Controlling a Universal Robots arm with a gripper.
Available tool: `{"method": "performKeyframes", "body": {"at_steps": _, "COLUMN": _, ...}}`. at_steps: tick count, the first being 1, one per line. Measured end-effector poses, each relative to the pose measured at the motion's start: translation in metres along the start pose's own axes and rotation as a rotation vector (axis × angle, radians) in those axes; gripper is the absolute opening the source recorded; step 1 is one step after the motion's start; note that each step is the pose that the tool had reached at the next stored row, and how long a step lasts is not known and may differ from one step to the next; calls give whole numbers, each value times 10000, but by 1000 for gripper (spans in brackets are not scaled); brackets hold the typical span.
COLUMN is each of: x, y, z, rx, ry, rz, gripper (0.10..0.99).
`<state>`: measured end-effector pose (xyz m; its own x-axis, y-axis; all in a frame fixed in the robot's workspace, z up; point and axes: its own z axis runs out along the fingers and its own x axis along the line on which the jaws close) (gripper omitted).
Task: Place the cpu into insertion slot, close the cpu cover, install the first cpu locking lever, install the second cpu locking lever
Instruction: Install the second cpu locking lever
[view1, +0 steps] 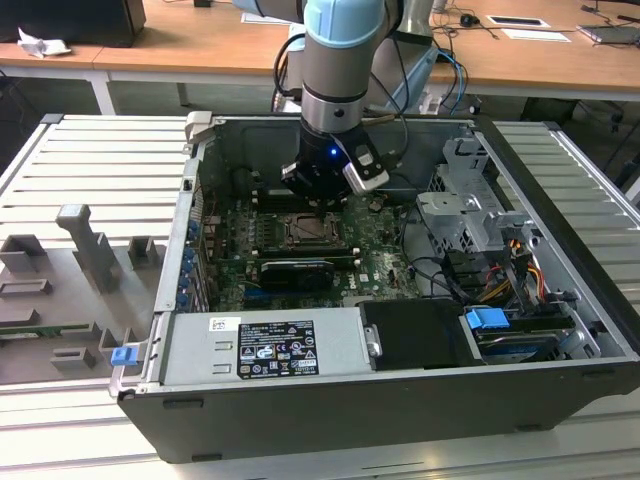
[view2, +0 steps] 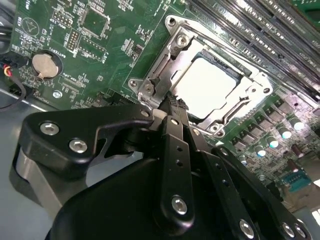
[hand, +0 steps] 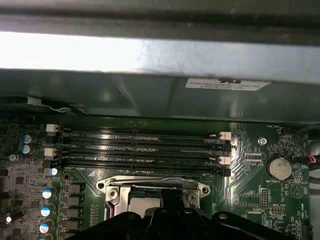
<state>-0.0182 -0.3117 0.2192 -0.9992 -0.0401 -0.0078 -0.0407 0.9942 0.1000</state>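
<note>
The cpu (view2: 210, 82) lies flat in the insertion slot (view2: 150, 82), its pale metal face showing through the cut-out of the cpu cover (view2: 247, 82), which lies down over it. My gripper (view2: 172, 101) has its black fingers pressed together, tips right at the socket's metal rim beside a corner of the cover, with nothing seen between them. In the exterior view the gripper (view1: 320, 192) hangs just behind the socket (view1: 303, 232) inside the open computer case. The first wrist view shows the socket (hand: 150, 187) under the gripper body (hand: 165, 222).
Long black memory slots (hand: 140, 147) run beside the socket, with a coin battery (hand: 279, 167) near them. A black card (view1: 295, 270), a grey power supply (view1: 270, 345), a drive cage (view1: 465, 215) and cables crowd the case. Grey fixtures (view1: 90, 250) stand on the exterior view's left.
</note>
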Motion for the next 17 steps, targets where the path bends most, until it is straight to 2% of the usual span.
{"method": "performKeyframes", "body": {"at_steps": 1, "x": -1, "y": 6, "z": -61, "rx": 0, "ry": 0, "rz": 0, "gripper": 106}}
{"method": "performKeyframes", "body": {"at_steps": 4, "x": -1, "y": 16, "z": -162, "rx": 1, "ry": 1, "rz": -1, "gripper": 106}}
{"method": "performKeyframes", "body": {"at_steps": 7, "x": 2, "y": -34, "z": -170, "rx": 0, "ry": 0, "rz": -1, "gripper": 106}}
{"method": "performKeyframes", "body": {"at_steps": 13, "x": 6, "y": -70, "z": -178, "rx": 2, "ry": 1, "rz": 1, "gripper": 106}}
{"method": "performKeyframes", "body": {"at_steps": 16, "x": 4, "y": -67, "z": -262, "rx": -1, "ry": 0, "rz": -2, "gripper": 106}}
{"method": "performKeyframes", "body": {"at_steps": 17, "x": 6, "y": -81, "z": -264, "rx": 0, "ry": 0, "rz": -1, "gripper": 106}}
